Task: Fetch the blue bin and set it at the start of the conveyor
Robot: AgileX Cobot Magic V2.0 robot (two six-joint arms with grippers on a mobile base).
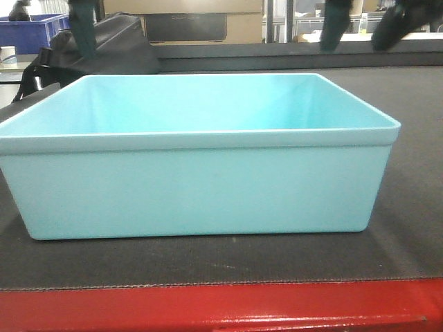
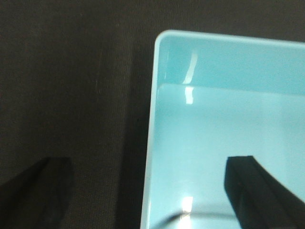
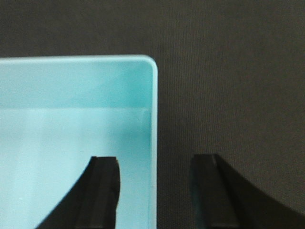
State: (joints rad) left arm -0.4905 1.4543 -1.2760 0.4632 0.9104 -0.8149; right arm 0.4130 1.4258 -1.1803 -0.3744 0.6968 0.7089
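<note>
The blue bin (image 1: 201, 183), a pale turquoise tub with nothing in it, stands flat on the conveyor start's dark textured belt (image 1: 415, 173), just behind the red frame edge (image 1: 221, 308). In the left wrist view my left gripper (image 2: 147, 191) is open over the bin's left wall (image 2: 151, 143). One finger hangs above the belt (image 2: 71, 71) and the other above the bin's floor. In the right wrist view my right gripper (image 3: 157, 191) is open and straddles the bin's right wall (image 3: 153, 119), near its far corner. Neither gripper touches the rim as far as I can tell.
Behind the belt, a black bag (image 1: 104, 45) lies at the back left. A dark royal-blue crate (image 1: 31, 31) stands beside the bag. Cardboard boxes (image 1: 201, 21) stand further back. Dark blurred shapes (image 1: 394, 24) hang at the top right.
</note>
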